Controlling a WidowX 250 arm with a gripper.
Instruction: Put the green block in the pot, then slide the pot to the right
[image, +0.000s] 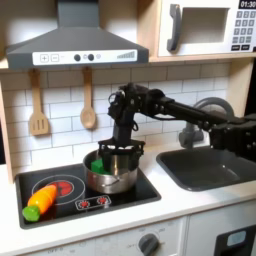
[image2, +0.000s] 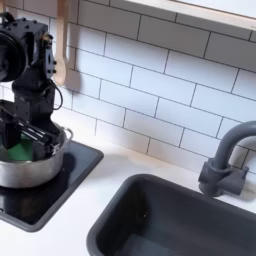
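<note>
Pot (image: 109, 178) of shiny silver sits on the black stovetop (image: 60, 205), toward its right edge in the first exterior view; green block (image2: 20, 150) lies inside it; gripper (image: 117, 153) reaches down into the pot's mouth, fingers spread against the rim; orange carrot (image: 41, 199) rests at the stovetop's front left corner.

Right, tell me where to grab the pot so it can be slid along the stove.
Grip the pot by its rim, coming straight down from above with one finger inside the wall and one outside. Its low, straight, thin walls and open top suit that pinch. The gripper is already at the rim, and the green block sits inside the pot.
</note>
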